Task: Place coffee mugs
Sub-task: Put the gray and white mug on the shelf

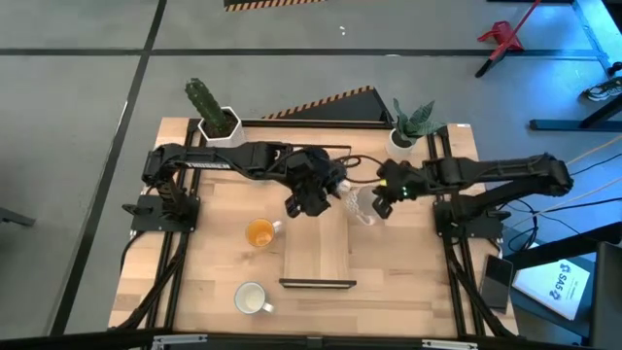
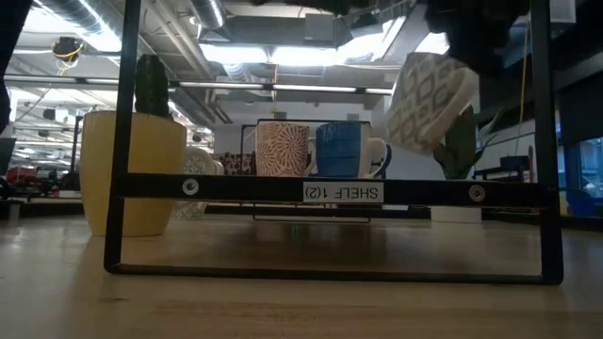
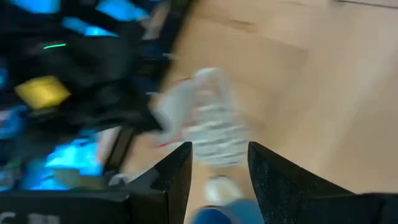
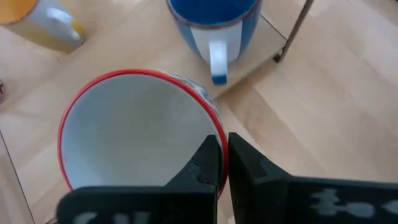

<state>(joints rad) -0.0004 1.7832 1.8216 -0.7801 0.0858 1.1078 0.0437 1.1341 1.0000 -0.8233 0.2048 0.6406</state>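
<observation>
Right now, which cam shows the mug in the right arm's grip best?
Right wrist view: the red-rimmed mug fills the frame, jaws of the right gripper shut on its rim. Low view shows its patterned side, lifted and tilted. High view: small. Left wrist view: blurred.

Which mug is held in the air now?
The patterned white mug with the red rim, pinched by the right end effector; the blue mug stands on the shelf.

- Grey concrete floor [image 1: 78, 87] around a light wooden table [image 1: 209, 267].
- Black-and-yellow hazard tape [image 1: 335, 100] behind it.
- Exposed ceiling ducts [image 2: 85, 19] and bright strip lights [image 2: 311, 55] overhead.
- Red stand [image 1: 503, 37] at the far right.
</observation>
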